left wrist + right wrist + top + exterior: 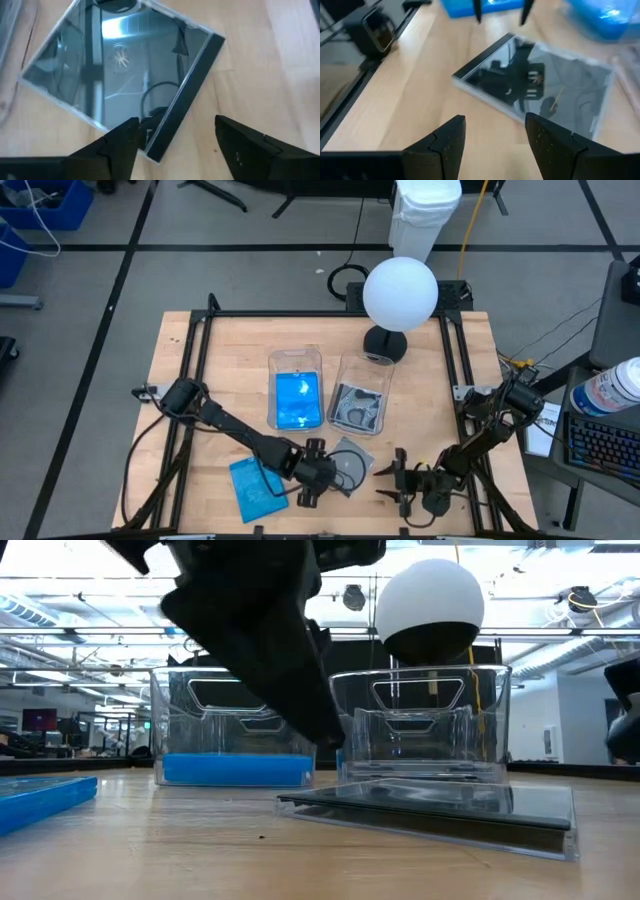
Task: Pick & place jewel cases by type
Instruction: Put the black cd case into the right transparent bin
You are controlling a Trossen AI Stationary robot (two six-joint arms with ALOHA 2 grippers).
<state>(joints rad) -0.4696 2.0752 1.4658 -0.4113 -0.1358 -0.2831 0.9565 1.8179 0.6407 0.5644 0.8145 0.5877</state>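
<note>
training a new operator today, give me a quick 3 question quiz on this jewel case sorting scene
1. True or false: the left tub holds blue jewel cases.
2. Which gripper hovers nearest the grey jewel case on the table?
A. left gripper
B. right gripper
3. Fill in: a loose blue case lies on the table toward the ___ arm's side.

Key: 1 true; 2 A; 3 left.
</note>
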